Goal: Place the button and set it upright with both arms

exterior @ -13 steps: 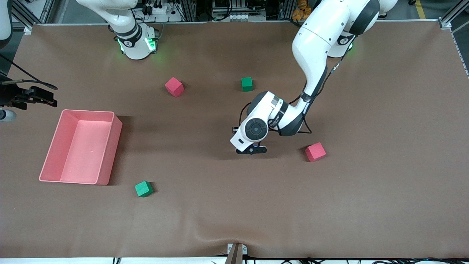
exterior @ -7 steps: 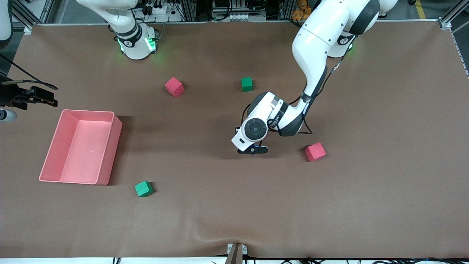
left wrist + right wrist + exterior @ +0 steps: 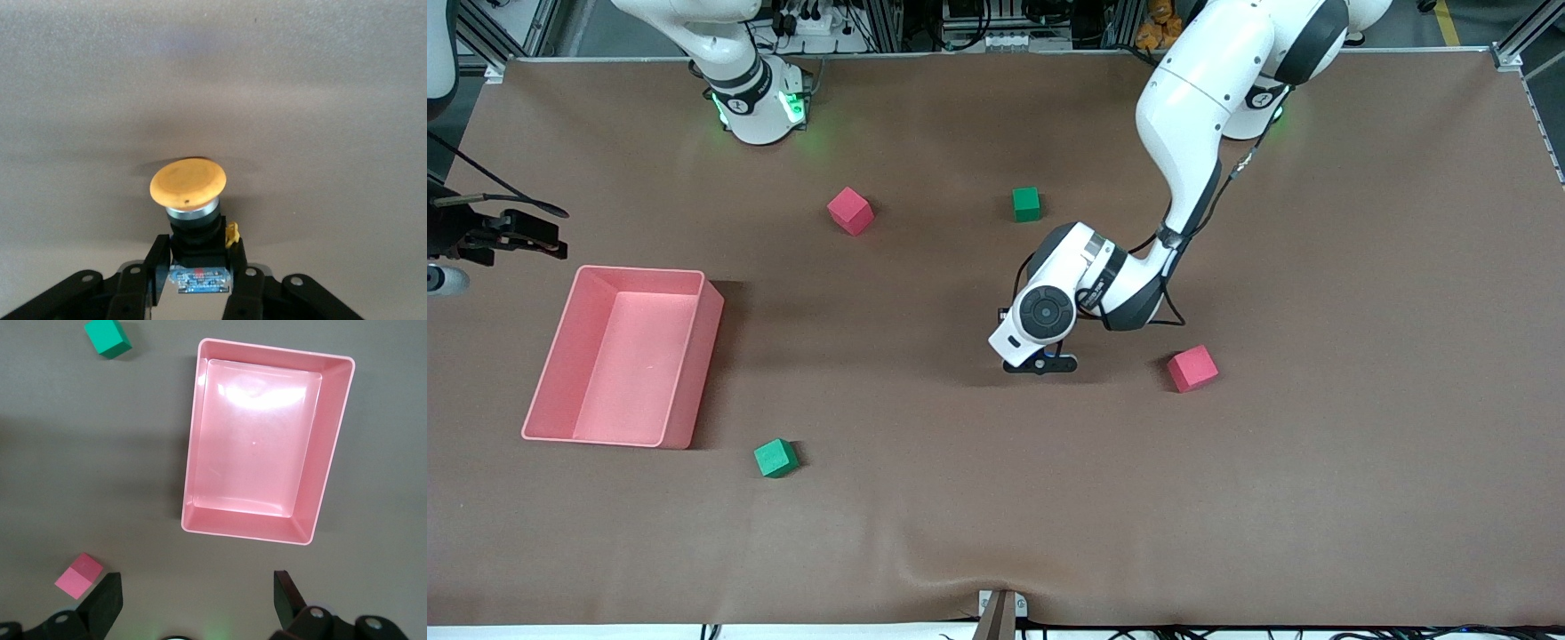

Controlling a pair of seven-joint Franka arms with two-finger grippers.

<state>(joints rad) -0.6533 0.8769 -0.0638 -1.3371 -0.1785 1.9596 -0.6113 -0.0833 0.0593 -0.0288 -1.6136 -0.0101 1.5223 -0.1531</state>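
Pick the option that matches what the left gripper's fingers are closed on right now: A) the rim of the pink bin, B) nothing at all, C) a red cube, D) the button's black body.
D: in the left wrist view the left gripper has its fingers pressed on either side of the black body of the button, with the orange cap sticking out past the fingertips.

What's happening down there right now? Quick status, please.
Left gripper shut on button, low over mid-table. Right gripper open, waiting above pink bin. Nothing in the way.
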